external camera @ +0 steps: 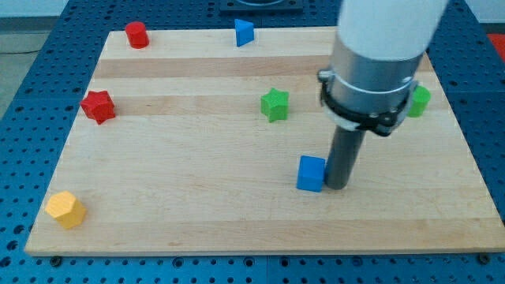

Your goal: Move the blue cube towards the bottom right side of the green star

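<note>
The blue cube (311, 173) touches my tip (337, 186) on its left; there is no hand to open or close. The green star (274, 104) lies beyond, upper left. Judged nearly placed: nudge gently.

We find a laboratory test bench: a wooden board (237, 221) serving as desk rests on a blue perforated mounting plate (31, 63).

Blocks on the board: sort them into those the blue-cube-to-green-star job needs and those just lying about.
Job:
blue cube
green star
my tip, touching the cube's right side

Lying about:
red star
red cylinder
blue wedge
yellow block
green block, partly hidden by the arm
</note>
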